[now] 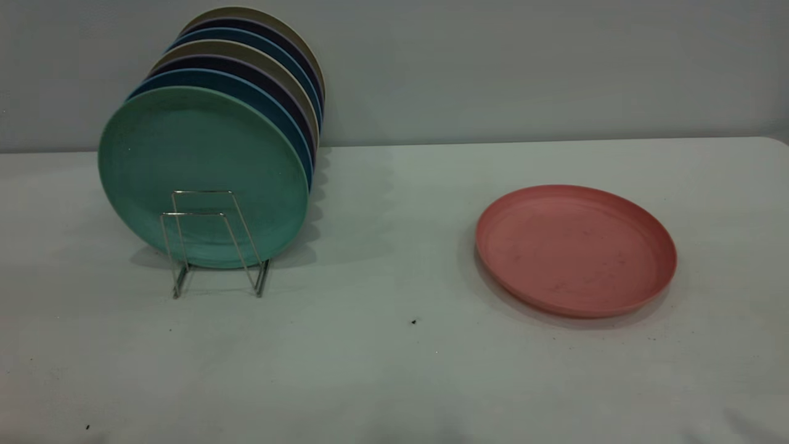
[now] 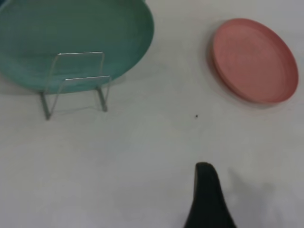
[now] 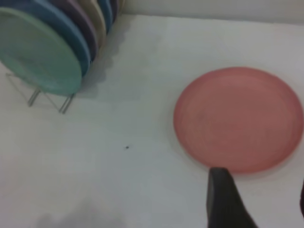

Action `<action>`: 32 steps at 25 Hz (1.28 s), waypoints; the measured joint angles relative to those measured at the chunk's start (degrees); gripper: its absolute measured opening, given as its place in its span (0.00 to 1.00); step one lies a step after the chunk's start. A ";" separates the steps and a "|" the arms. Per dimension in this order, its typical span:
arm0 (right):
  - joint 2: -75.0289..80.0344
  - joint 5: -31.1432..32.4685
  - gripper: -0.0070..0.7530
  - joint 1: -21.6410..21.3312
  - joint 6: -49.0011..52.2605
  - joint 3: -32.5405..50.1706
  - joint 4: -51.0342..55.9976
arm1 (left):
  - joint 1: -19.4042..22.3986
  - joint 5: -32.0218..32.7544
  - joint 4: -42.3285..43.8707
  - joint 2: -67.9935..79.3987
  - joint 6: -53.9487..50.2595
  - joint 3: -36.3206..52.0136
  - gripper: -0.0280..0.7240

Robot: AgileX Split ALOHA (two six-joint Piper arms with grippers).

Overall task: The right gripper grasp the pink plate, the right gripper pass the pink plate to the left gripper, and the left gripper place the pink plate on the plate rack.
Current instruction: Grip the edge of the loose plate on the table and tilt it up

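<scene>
On the white counter, the pink plate lies flat, round with a low rim and tiny dark specks, well apart from the plate rack. Right pincer spread wide. Left pincer: cannot tell.

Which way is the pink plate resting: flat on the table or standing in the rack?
Flat. The pink plate lies rim up on the table, well apart from the rack, where the green plate stands upright.

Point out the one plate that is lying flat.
The pink plate, alone on the table. All the others, from the green plate back, stand on edge in the rack.
</scene>
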 joint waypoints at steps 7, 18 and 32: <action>23.97 -0.21 0.59 0.00 -12.90 -6.86 12.64 | 0.00 -0.43 -3.44 1.46 1.14 -0.92 0.74; 53.72 14.16 0.59 -11.49 -13.97 -24.14 13.01 | 0.00 3.50 -3.65 1.46 1.20 -0.92 0.74; 76.45 18.14 0.59 -15.87 -9.30 -42.42 4.65 | 0.00 4.92 -3.65 1.46 1.20 -0.92 0.74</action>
